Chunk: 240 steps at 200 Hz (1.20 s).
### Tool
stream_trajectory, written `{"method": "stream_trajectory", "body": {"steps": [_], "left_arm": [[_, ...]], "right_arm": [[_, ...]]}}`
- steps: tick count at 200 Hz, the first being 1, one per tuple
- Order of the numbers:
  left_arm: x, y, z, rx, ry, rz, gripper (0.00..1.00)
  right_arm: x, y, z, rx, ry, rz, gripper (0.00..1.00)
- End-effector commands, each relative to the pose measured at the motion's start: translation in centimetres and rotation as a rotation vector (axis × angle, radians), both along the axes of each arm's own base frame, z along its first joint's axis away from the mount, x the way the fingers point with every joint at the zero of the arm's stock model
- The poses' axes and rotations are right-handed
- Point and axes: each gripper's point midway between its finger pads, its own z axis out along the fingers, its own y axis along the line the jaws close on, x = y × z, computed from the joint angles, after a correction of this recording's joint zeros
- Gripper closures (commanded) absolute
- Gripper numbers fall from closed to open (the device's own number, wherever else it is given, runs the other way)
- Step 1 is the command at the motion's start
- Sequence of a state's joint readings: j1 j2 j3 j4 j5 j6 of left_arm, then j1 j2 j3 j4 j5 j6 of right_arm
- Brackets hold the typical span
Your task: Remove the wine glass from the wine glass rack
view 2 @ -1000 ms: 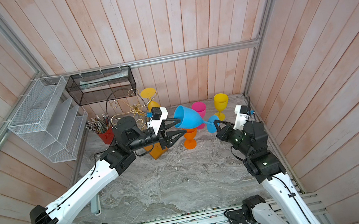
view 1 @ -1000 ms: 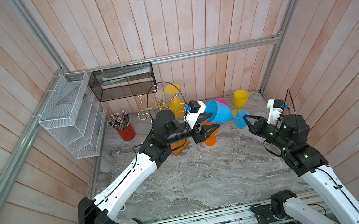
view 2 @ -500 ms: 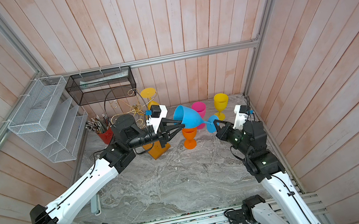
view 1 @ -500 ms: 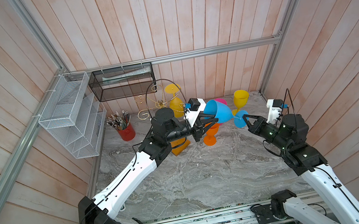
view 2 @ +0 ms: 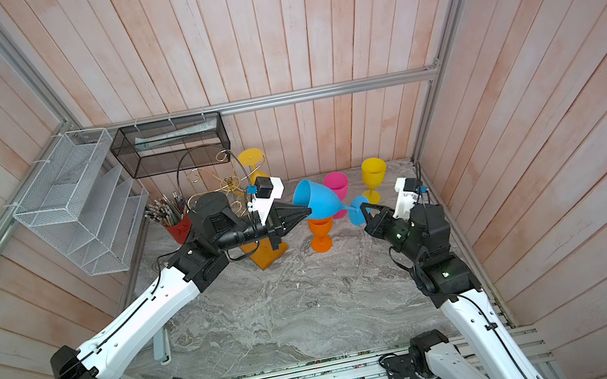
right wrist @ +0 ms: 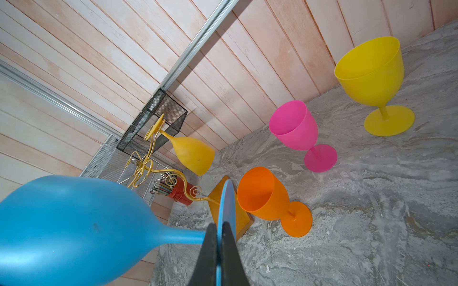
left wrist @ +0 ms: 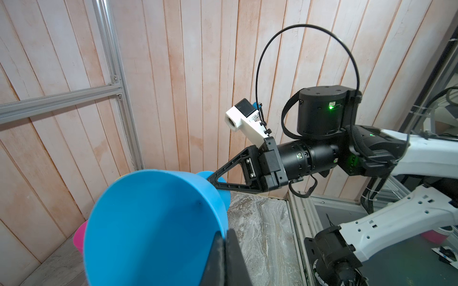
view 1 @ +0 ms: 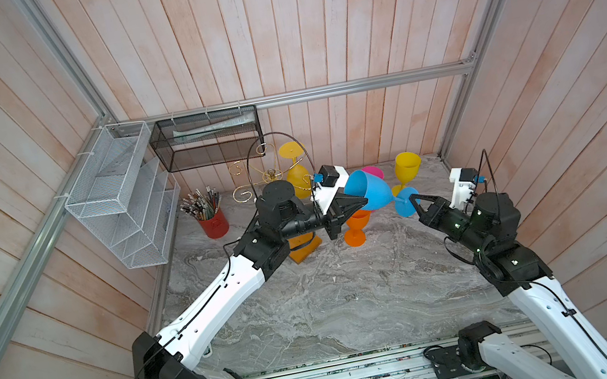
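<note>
Left wrist view: the left gripper (left wrist: pixel 224 239), apart 1 second ago, now pinches the rim of the blue wine glass (left wrist: pixel 153 222). Its foot is clamped by the right gripper (right wrist: pixel 218 229), aloft near the wine glass rack (right wrist: pixel 145 168), whose base is half hidden.

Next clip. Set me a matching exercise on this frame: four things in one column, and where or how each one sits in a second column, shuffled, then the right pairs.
Things
1. blue wine glass
2. amber wine glass
3. orange wine glass
4. red cup

States
A. hangs upside down on the wine glass rack
B. off the table and tilted, rim pinched by the left gripper, foot pinched by the right gripper
C. holds pencils
D. stands upright beside the rack's wooden base

Pairs: 1-B, 2-A, 3-D, 4-C
</note>
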State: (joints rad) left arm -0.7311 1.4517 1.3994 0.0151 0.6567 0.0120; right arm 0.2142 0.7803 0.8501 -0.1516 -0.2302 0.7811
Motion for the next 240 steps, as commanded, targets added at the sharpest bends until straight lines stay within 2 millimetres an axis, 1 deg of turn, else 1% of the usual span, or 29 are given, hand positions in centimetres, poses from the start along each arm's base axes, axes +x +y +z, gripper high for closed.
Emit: {"method": "stream_trajectory", "body": {"steps": [1, 17, 32, 42, 68, 93, 105, 144, 171, 209, 220, 240], "left_arm": [[1.2, 0.4, 0.0, 0.031, 0.003, 0.059, 1.00], [1.5, 0.7, -0.4, 0.051, 0.013, 0.077, 1.00], [1.3, 1.0, -0.4, 0.066, 0.015, 0.084, 1.00], [1.3, 1.1, -0.4, 0.078, 0.017, 0.086, 1.00], [0.8, 1.5, -0.3, 0.112, 0.013, 0.083, 1.00], [-0.2, 1.9, -0.6, 0.149, 0.017, 0.053, 1.00], [-0.7, 2.1, -1.0, 0.171, 0.025, 0.034, 1.00], [-2.0, 2.8, -3.5, 0.254, 0.075, 0.021, 1.00], [-2.1, 3.1, -6.2, 0.371, 0.081, 0.093, 1.00], [-1.7, 3.0, -10.9, 0.546, 0.119, 0.160, 1.00], [-1.6, 2.9, -12.1, 0.591, 0.122, 0.179, 1.00], [-1.4, 2.6, -13.6, 0.645, 0.124, 0.205, 1.00]], "right_arm": [[0.1, -0.1, 1.0, -0.008, -0.012, -0.007, 0.85], [0.2, -0.5, 0.8, -0.023, -0.003, -0.026, 0.63], [0.2, -0.9, 0.9, -0.039, -0.006, -0.048, 0.51], [0.2, -1.2, 0.9, -0.053, -0.007, -0.065, 0.45], [0.4, -2.1, 0.9, -0.096, -0.008, -0.109, 0.36], [0.6, -3.2, 1.2, -0.145, -0.010, -0.160, 0.32], [0.7, -3.9, 1.2, -0.159, -0.006, -0.181, 0.31], [1.1, -4.8, 0.9, -0.157, -0.002, -0.197, 0.30], [1.1, -4.9, 1.1, -0.157, -0.012, -0.195, 0.30], [1.4, -5.0, 1.0, -0.163, -0.009, -0.200, 0.31], [1.4, -5.0, 1.0, -0.164, -0.011, -0.199, 0.31], [1.3, -5.1, 1.1, -0.167, -0.014, -0.204, 0.31]]}}
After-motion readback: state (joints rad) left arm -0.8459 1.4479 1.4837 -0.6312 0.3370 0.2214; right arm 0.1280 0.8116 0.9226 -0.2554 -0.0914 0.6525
